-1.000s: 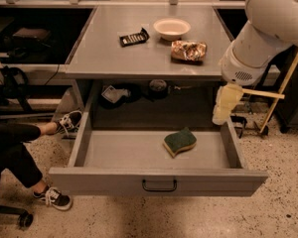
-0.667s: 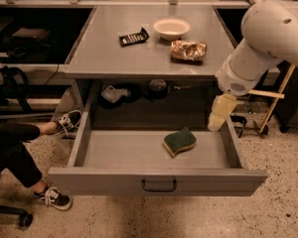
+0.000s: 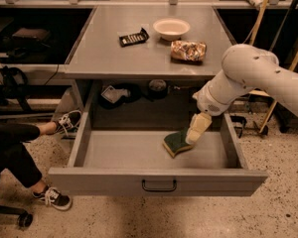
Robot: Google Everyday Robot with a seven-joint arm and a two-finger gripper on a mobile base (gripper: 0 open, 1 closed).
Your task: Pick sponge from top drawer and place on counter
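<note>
A white robot arm (image 3: 248, 78) reaches down from the right into the open top drawer (image 3: 119, 153). Its cream-coloured hand (image 3: 195, 132) meets the right edge of the green-and-yellow sponge (image 3: 175, 143), which sits right of centre on the drawer floor. Whether the hand is apart or clamped on it cannot be told. On the table (image 3: 139, 61) above sit a bowl (image 3: 171, 29), a gold snack bag (image 3: 188, 50) and a dark flat object (image 3: 133, 37).

shallow metal top drawer (image 3: 99, 181): grey, black handle
small wavy-edged sponge (image 3: 176, 143): dark green over yellow
two-finger gripper (image 3: 192, 136), at the sponge: cream
</note>
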